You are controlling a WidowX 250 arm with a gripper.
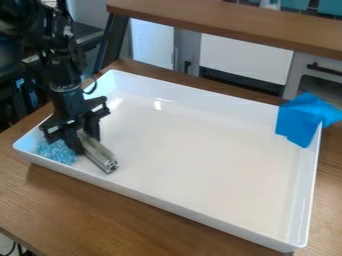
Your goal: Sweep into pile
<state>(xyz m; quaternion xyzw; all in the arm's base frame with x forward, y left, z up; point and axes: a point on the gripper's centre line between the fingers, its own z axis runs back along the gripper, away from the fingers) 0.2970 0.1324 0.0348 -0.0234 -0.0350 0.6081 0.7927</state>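
The black gripper [81, 140] hangs low over the left corner of the white tray, shut on a silver-grey bar-like tool [97, 151]. The tool slants down toward the front right, its far end low over the tray floor. A heap of small light-blue pieces [57, 152] lies in the tray's left corner, just left of the gripper and tool. Part of the heap's right side may be hidden behind the gripper.
The large white tray [194, 210] has raised walls and rests on a brown wooden table [100, 210]. A blue cloth [304, 119] drapes over its right back corner. A wooden shelf [234, 24] runs behind the tray.
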